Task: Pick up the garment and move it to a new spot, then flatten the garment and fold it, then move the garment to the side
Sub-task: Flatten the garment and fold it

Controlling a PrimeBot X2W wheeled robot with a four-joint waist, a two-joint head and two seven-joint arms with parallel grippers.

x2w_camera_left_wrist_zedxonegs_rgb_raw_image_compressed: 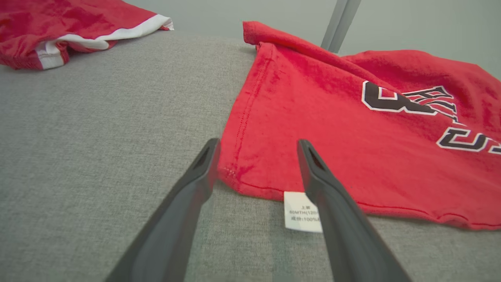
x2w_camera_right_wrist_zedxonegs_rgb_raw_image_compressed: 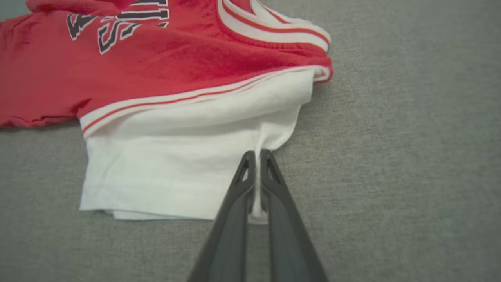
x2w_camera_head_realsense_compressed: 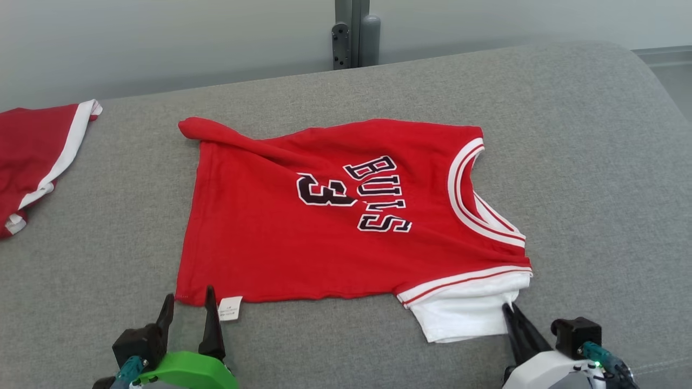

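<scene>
Red jersey (x2w_camera_head_realsense_compressed: 281,243) lay spread at centre frame on grey upholstery (x2w_camera_head_realsense_compressed: 594,162). Right gripper (x2w_camera_head_realsense_compressed: 511,310), lower right, was pinched shut on its white sleeve (x2w_camera_head_realsense_compressed: 465,313). Left gripper (x2w_camera_head_realsense_compressed: 190,294), lower left, stood wide open, straddling the hem corner (x2w_camera_head_realsense_compressed: 186,292).

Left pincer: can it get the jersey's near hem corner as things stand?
Probably yes. The left pincer is open, and the hem corner of the jersey lies between its fingers. Only the care label sits close by; nothing blocks it.
</scene>
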